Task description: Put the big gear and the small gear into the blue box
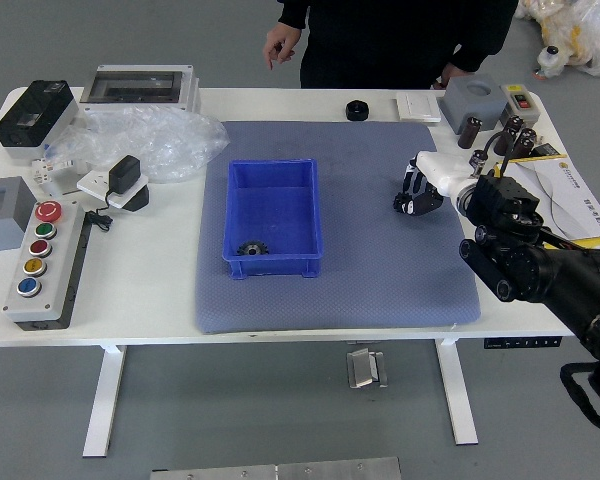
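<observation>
Gear point(252, 248) lies in box point(285, 267), near left corner. Right hand point(432, 184) is over mat point(365, 290); cannot tell whether spread or closed.

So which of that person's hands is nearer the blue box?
Right: the person's right hand is straight beyond the blue box; the left hand is farther over, by the grey object.

From where I stand the light is bright and even, seemingly from overhead, washing the white shell point(446, 172) of the robot's right hand point(418, 196) almost blank and glinting off the crumpled clear plastic point(155, 140) well to its left. Only soft, faint shadows show near the hand; beyond it, the person's black clothing point(390, 45) sinks into flat darkness, though outlines look fairly crisp.
</observation>
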### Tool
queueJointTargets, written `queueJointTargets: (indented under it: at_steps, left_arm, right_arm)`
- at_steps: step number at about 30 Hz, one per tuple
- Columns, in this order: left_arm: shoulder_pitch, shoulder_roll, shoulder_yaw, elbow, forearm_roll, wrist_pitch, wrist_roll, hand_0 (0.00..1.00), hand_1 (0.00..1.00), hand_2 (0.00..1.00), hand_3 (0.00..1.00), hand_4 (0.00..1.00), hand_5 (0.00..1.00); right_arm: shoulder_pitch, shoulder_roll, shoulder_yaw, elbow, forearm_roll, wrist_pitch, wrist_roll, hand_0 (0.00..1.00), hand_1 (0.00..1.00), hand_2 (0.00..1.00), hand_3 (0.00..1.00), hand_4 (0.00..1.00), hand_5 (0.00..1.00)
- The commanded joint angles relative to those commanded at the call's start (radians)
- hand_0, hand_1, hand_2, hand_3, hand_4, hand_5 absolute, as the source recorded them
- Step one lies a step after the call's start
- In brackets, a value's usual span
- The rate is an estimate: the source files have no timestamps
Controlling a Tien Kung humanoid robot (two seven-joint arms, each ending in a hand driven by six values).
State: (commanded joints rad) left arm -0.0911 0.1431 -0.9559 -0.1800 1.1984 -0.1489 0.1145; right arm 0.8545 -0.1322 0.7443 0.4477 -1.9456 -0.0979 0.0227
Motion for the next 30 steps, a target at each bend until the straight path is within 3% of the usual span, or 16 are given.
queueJointTargets:
  at_steps: [9,10,15,16,30]
  left_arm:
    - [-0.001,-0.001,-0.001,0.0,0.0,0.0,0.0,0.85,0.82,0.799,0.823,0.68,0.302]
    - [-0.001,-0.001,-0.001,0.0,0.0,0.0,0.0,0.851,0.821,0.799,0.823,0.68,0.302]
    - [0.0,0.0,0.0,0.0,-0.001,0.0,0.0,0.851,0.821,0.799,0.823,0.68,0.302]
    - [0.0,0.0,0.0,0.0,-0.001,0.0,0.0,0.851,0.821,0.799,0.824,0.68,0.302]
    - [0.001,-0.002,-0.006,0.0,0.004,-0.002,0.0,0.85,0.821,0.799,0.824,0.681,0.302]
  right_arm:
    - [0.001,-0.002,0.002,-0.001,-0.003,0.03,-0.012,0.585,0.415,0.454,0.45,0.811,0.187]
    - [0.0,-0.002,0.004,-0.001,-0.005,0.039,-0.013,0.61,0.445,0.533,0.584,0.691,0.256]
    - [0.003,-0.005,0.024,0.006,-0.013,0.084,-0.019,0.61,0.445,0.533,0.584,0.691,0.256]
    - [0.004,-0.007,0.027,0.009,-0.013,0.092,-0.021,0.577,0.46,0.57,0.644,0.719,0.352]
    - [0.01,-0.02,0.039,0.047,-0.011,0.145,-0.045,0.558,0.472,0.587,0.664,0.742,0.358]
